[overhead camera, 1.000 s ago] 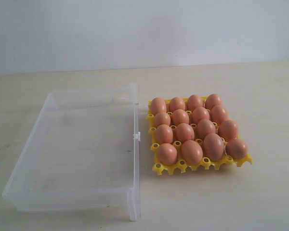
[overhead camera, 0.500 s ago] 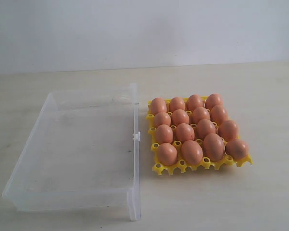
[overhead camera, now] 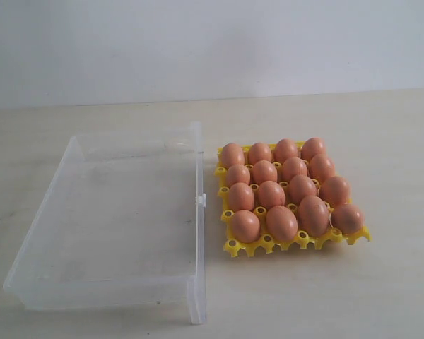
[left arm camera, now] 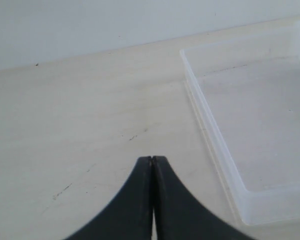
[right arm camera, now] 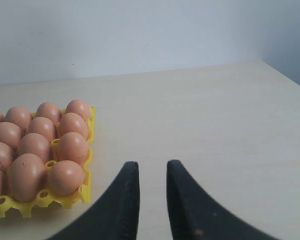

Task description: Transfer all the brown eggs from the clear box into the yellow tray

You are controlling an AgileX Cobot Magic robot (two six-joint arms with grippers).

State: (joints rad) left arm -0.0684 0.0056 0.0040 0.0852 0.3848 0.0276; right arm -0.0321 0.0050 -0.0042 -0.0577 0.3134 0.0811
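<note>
The brown oval eggs (overhead camera: 271, 194) fill the yellow plastic tray (overhead camera: 233, 246); left gripper (left arm camera: 151, 158) fingers pressed together; right gripper (right arm camera: 152, 165) a bit spread, empty; best move neither near the tray.

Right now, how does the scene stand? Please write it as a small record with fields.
eggs: sixteen smooth brown oval eggs, all in tray cups
tray: bright yellow plastic egg tray, beside the box
box: large clear plastic box, no egg inside
left claw: shut, holds nothing, near the box
right claw: open, holds nothing, near the tray
task: looks done
</note>
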